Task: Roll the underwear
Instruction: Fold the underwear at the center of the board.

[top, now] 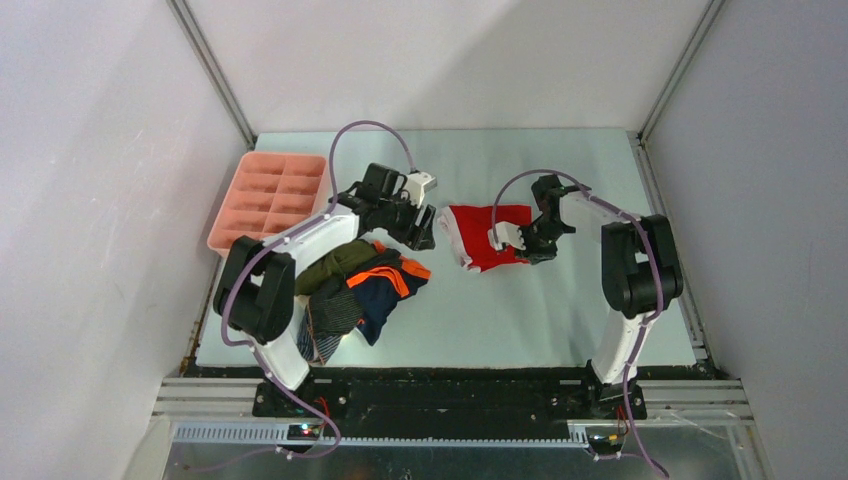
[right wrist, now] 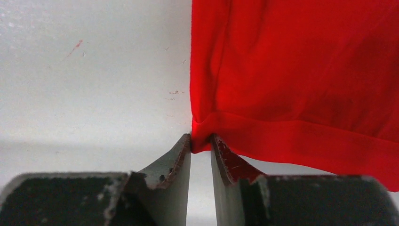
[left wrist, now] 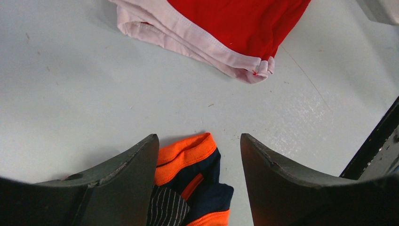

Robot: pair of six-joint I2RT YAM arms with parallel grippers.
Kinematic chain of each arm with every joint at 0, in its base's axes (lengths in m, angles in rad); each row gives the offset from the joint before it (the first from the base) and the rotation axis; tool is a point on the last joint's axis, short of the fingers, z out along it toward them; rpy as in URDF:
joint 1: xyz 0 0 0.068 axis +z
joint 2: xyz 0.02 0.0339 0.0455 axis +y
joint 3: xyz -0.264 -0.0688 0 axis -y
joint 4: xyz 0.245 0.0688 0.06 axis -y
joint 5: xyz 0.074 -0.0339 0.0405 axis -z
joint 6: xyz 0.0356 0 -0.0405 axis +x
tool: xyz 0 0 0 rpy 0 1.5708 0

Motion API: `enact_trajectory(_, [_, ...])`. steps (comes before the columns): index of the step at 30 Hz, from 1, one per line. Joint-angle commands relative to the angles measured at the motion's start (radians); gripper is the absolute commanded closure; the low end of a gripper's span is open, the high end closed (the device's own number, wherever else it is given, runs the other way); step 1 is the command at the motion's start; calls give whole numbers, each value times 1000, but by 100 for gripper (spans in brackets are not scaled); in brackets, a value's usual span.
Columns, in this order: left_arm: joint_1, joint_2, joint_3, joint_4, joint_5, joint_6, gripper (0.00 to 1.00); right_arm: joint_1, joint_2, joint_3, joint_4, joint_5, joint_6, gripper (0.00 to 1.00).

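Note:
Red briefs with a white waistband (top: 483, 238) lie flat mid-table; they also show in the left wrist view (left wrist: 226, 23) and the right wrist view (right wrist: 301, 70). My right gripper (top: 530, 240) (right wrist: 201, 141) is closing on a corner of the red briefs' hem. My left gripper (top: 420, 225) (left wrist: 198, 150) is open and empty, above the table just left of the red briefs. Below it lies a pile: navy briefs with orange bands (top: 388, 283) (left wrist: 193, 165), olive green briefs (top: 335, 262), and dark grey striped briefs (top: 330, 318) (left wrist: 167, 209).
A pink plastic compartment tray (top: 270, 195) stands at the back left. White walls enclose the table on three sides. The right arm's base stands at the front right (top: 625, 350).

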Motion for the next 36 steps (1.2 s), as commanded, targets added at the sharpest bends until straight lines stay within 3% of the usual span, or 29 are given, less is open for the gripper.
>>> enact_trajectory(1, [-5, -50, -55, 102, 64, 90, 29, 7, 83, 2, -27, 118, 32, 75])
enact_trajectory(3, [-18, -55, -70, 124, 67, 126, 30, 10, 99, 2, -32, 140, 56, 81])
enact_trajectory(6, [-47, -41, -65, 103, 62, 196, 30, 9, 100, -3, -50, 127, 97, 99])
enact_trajectory(7, [-53, -38, -67, 99, 55, 212, 30, 8, 83, -2, -68, 100, 108, 100])
enact_trajectory(16, [-192, -99, -228, 235, -15, 506, 33, 10, -42, 42, -331, -148, 276, 100])
enact_trajectory(21, [-261, -84, -257, 383, -32, 548, 40, 2, -79, -25, -288, -139, 303, 100])
enact_trajectory(28, [-320, -77, -295, 529, 19, 641, 40, 0, -152, -130, -185, -110, 286, 100])
enact_trajectory(36, [-374, -15, -241, 405, 111, 687, 41, -5, -160, -145, -172, -108, 287, 100])
